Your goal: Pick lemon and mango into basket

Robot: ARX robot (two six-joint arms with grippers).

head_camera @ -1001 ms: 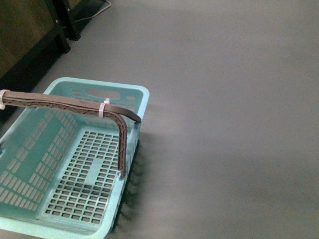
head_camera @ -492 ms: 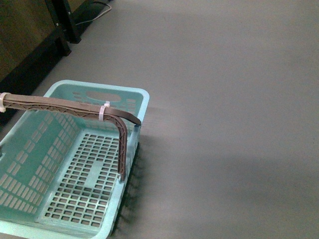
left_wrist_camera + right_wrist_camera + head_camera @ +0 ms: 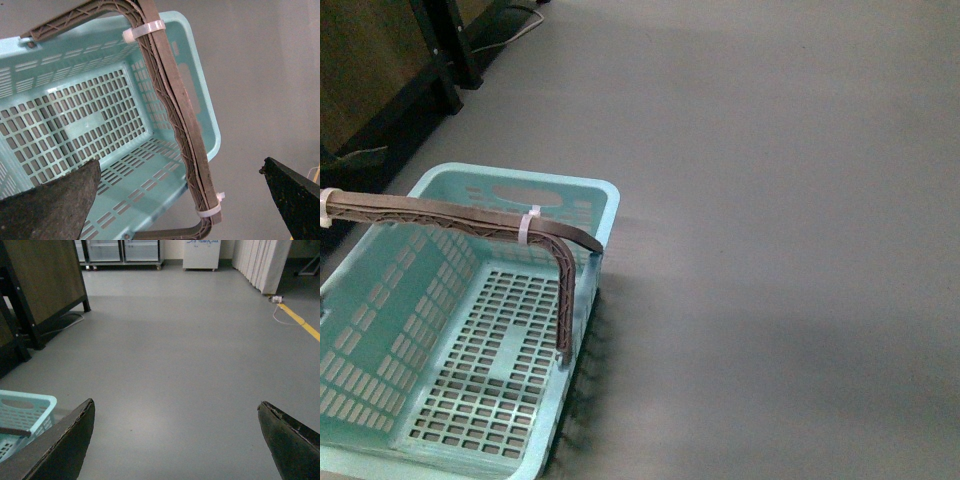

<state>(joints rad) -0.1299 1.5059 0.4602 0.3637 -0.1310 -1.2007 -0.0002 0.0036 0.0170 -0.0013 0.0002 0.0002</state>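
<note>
A smooth, matte grey floor fills most of the front view. On it, at the robot's left, stands the basket, a light teal plastic tub with rounded corners and rectangular slots in its walls and base. Its brown swing handle, ribbed like a truss, stands raised across the opening. The left hand hangs above the basket, its dark, rough-faced fingers spread wide and holding nothing. The right hand is likewise wide apart and empty over bare floor. Thin white zip ties wrap the handle near its bends.
</note>
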